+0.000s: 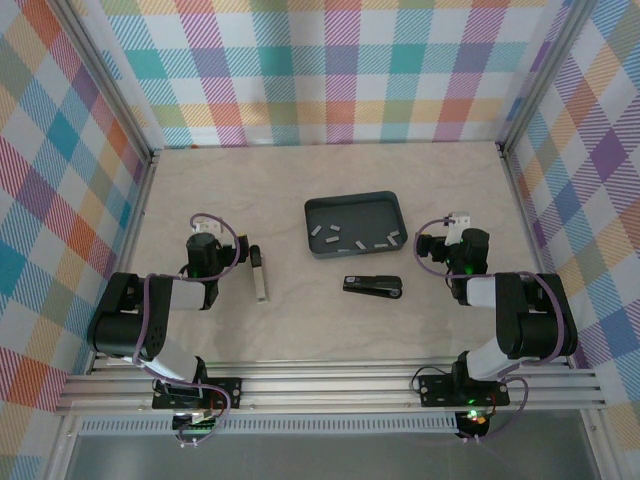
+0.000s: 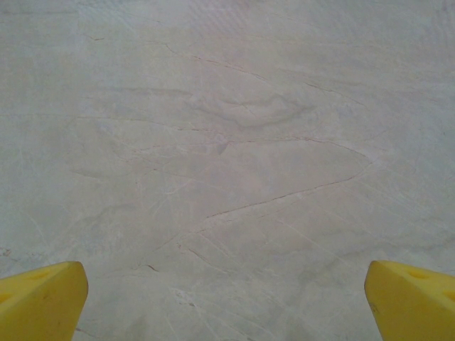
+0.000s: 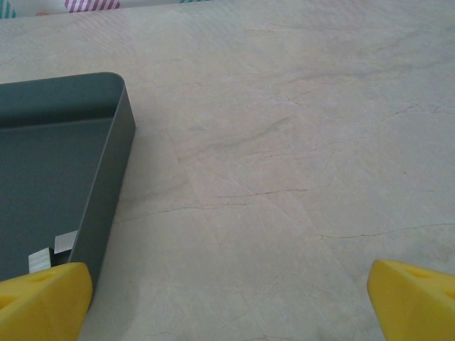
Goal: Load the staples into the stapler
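I read this as the opening step: nothing is picked up and the stapler looks shut. The table [image 1: 300, 330] has plenty of bare room, in front of both arms and on either side of the stapler, and the checked side walls are well clear of the work.

The left gripper [image 2: 227, 302] has its jaws spread wide over bare tabletop, holding nothing. The right gripper [image 3: 227, 302] is just as wide and also empty, with its left fingertip [image 3: 43, 295] just beside the tray's corner.

The dark tray [image 1: 355, 197] sits at mid-table, between the two arms and a little beyond them. The black stapler [image 1: 373, 286] lies flat just on the near side of it, apart from the rim. A slim pale bar with a dark end [image 1: 260, 276] lies near the left arm; I can't tell what it is.

The staples [image 1: 332, 236] are scattered flat on the tray floor, several of them close to the near wall.

Next I'd want the stapler opened and held steady, then one strip lifted out. The tray wall [image 3: 106, 192] blocks a sideways approach, so I'd come down from above.
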`<move>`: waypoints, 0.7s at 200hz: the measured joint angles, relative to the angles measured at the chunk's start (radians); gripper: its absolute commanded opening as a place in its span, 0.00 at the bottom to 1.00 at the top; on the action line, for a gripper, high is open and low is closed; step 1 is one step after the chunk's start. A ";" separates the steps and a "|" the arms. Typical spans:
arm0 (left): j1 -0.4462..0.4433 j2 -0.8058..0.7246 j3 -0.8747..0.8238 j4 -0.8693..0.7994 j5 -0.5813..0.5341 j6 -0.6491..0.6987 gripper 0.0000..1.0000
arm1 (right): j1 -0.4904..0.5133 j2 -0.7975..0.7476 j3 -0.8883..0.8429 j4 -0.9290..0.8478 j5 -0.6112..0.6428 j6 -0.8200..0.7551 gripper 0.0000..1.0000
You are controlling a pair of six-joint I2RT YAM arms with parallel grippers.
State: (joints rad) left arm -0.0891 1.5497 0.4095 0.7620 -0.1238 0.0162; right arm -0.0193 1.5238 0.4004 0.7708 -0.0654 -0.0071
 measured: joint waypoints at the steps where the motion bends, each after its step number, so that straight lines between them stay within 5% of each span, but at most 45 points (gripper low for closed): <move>1: 0.000 0.000 0.000 0.000 0.000 0.000 1.00 | 0.000 0.000 0.000 0.000 0.000 0.000 0.99; 67: 0.000 -0.007 0.035 -0.068 0.010 0.011 0.91 | 0.000 -0.004 0.006 -0.018 0.001 0.002 0.99; 140: -0.053 -0.251 0.245 -0.426 0.175 0.157 0.80 | 0.000 -0.355 0.240 -0.502 -0.153 0.074 0.99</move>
State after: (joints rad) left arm -0.1421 1.2987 0.6544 0.3363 0.0513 0.1734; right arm -0.0193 1.1690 0.6399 0.2684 -0.2180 0.0666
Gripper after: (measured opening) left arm 0.832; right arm 0.990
